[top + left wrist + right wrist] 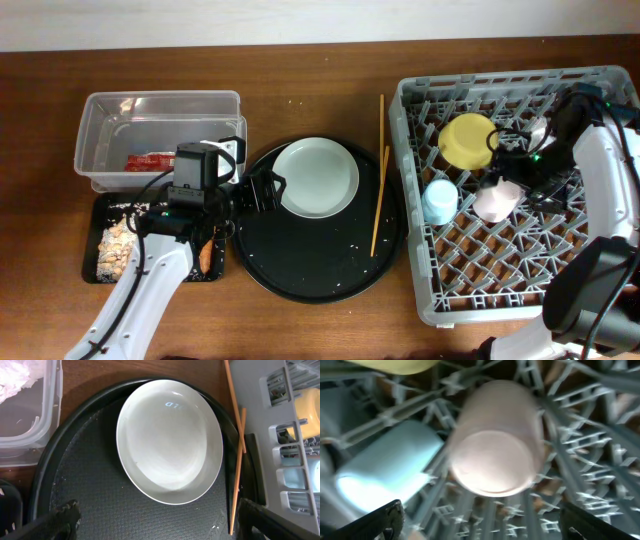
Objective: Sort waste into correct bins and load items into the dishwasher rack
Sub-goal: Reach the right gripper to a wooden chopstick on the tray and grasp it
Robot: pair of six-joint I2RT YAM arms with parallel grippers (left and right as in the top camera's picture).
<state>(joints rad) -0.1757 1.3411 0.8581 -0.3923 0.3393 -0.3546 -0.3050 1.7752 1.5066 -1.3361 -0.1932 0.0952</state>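
- Pale grey-white plate (316, 177) sits right side up on the round black tray (300, 270), not yet racked.
- The left gripper (262, 191) hangs just beside its left rim, jaws spread wide and empty, probably lined up to take that rim.
- Wooden chopsticks (379, 180) lie along the tray's right edge, near the dishwasher rack (430, 300).
- In the rack, the pink cup (497, 200), blue cup (438, 202) and yellow bowl (468, 140) rest among the pegs.
- The right gripper (480, 516) is above the pink cup, released and holding nothing.

White-shelled left arm (140, 290), white right arm (610, 170), black wrist blocks, looped cables, textured black jaws
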